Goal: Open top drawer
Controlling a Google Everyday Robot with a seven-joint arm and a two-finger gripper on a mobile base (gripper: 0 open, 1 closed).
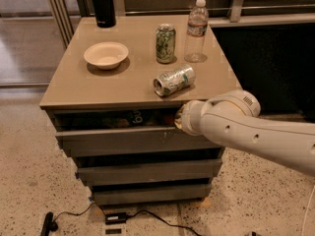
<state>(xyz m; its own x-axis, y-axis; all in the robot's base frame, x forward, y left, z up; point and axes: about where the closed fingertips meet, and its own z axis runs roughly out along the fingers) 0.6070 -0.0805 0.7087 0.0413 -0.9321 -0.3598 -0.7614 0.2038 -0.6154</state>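
The top drawer [118,141] is the grey slab front just under the tan cabinet top [98,90]. It stands pulled out a little, and a dark gap above its front shows some items inside. My gripper [178,119] is at the drawer's upper edge, right of its middle, mostly hidden behind the white wrist. The white arm [256,136] reaches in from the right.
Two narrower grey drawers [147,172] [147,194] sit below. On the top stand a cream bowl [106,54], an upright green can [165,43], a can on its side [173,80] near the front edge, a water bottle [196,31] and a black flask [104,4]. A cable and adapter [115,218] lie on the floor.
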